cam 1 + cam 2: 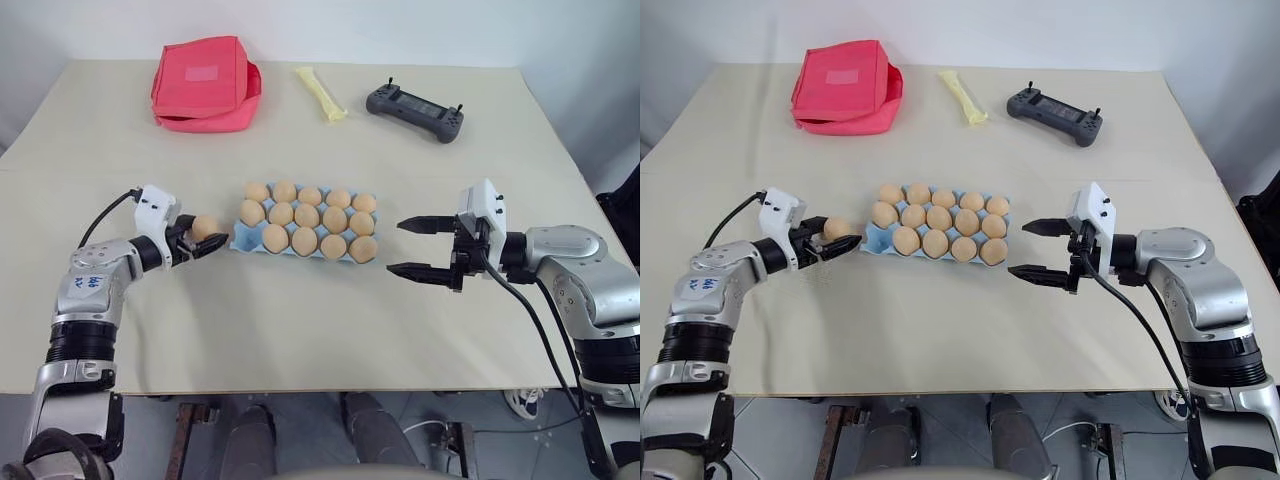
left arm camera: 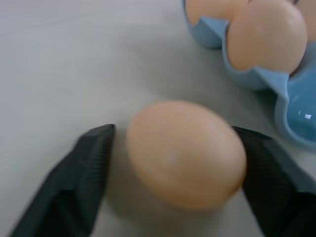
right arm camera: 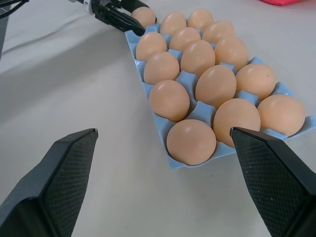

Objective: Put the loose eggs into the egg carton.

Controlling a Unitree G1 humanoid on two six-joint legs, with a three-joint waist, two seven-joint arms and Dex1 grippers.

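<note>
Left gripper (image 1: 208, 240) sitting just beside egg carton (image 1: 243, 240), fingers (image 2: 79, 173) closing around loose egg (image 2: 185, 153); right gripper (image 1: 415, 247) hovering opposite, fingers spread empty.

Egg (image 2: 185, 153) between the left gripper's (image 2: 173, 163) fingers: blurred in the left wrist view; we cannot tell whether both pads touch it.

Egg carton (image 2: 296, 106): cut off by that view's edge.

Red fabric pouch (image 3: 289, 2): a sliver at the right wrist view's edge.

Black handheld controller's (image 1: 414, 110) markings: too small for us to read.
</note>
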